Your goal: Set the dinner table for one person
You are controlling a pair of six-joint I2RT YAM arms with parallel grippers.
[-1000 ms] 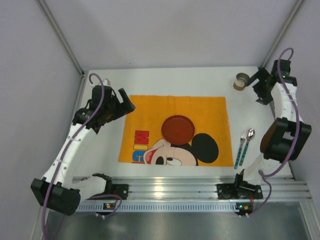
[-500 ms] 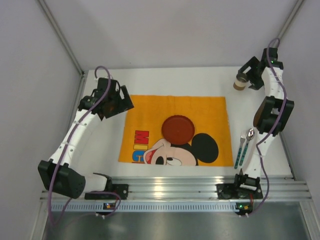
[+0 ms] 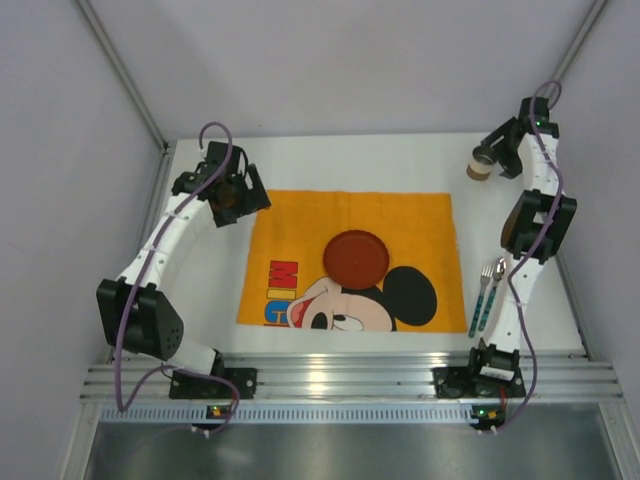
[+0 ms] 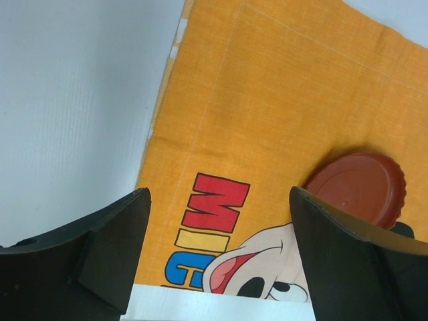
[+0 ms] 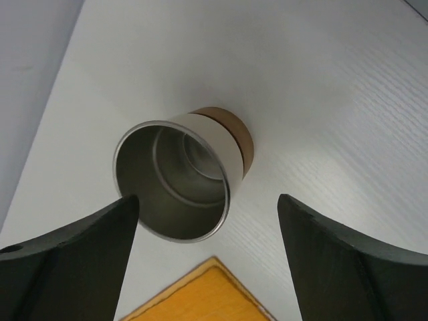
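Observation:
The white dinner table [image 3: 330, 160] carries an orange Mickey Mouse placemat [image 3: 400, 225] with a red-brown plate [image 3: 356, 258] on its middle. A steel cup with a brown base [image 3: 482, 164] stands at the back right. A fork [image 3: 481, 294] and a spoon [image 3: 495, 287] lie right of the placemat. My left gripper [image 3: 240, 200] is open and empty above the placemat's back left corner; its wrist view shows the placemat [image 4: 267, 100] and the plate [image 4: 358, 188]. My right gripper [image 3: 500, 160] is open just above the cup [image 5: 180, 174], which lies between its fingers, untouched.
A ribbed aluminium rail [image 3: 340, 375] runs along the near edge with both arm bases on it. Grey walls and slanted frame posts [image 3: 120, 70] close in the back and sides. A placemat corner [image 5: 200, 294] shows below the cup.
The left arm has come down a little, its gripper now over the placemat's back left corner. The right gripper has moved left and back until it is over the cup.

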